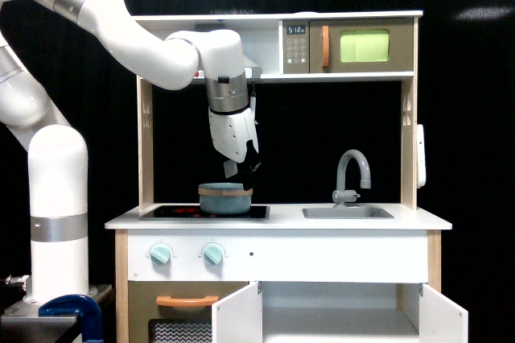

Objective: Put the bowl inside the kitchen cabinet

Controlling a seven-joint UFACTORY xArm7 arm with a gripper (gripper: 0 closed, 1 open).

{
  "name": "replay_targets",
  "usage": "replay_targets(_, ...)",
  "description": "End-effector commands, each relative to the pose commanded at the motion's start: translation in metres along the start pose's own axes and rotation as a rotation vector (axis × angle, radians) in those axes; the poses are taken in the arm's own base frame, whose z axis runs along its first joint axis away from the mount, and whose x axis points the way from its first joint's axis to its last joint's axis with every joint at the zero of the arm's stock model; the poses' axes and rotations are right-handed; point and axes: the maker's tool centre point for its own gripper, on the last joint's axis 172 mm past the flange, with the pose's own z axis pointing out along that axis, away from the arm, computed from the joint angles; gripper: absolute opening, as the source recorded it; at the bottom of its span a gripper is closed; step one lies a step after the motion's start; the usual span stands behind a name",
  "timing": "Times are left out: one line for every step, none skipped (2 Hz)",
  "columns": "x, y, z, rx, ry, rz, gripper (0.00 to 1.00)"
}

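Below the gripper (pixel 241 170), bowl (pixel 224 198) unobstructed.

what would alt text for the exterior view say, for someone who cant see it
A white robot arm holds its pincer just above a grey-blue bowl on a toy kitchen's stovetop, not touching it. Below, the kitchen cabinet stands with both white doors open; a sink and faucet sit to the exterior view's right.

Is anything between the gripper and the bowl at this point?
No. In the exterior view the gripper hangs just above the bowl, which sits on the stovetop. Only a short open gap against the dark backdrop separates them.
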Motion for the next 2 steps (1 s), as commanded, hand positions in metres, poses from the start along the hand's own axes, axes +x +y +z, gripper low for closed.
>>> replay_targets(0.017, -0.018, 0.014, 0.122, 0.026, -0.189, 1.0)
replay_targets(0.023, -0.036, 0.034, 0.257, -0.033, -0.375, 1.0)
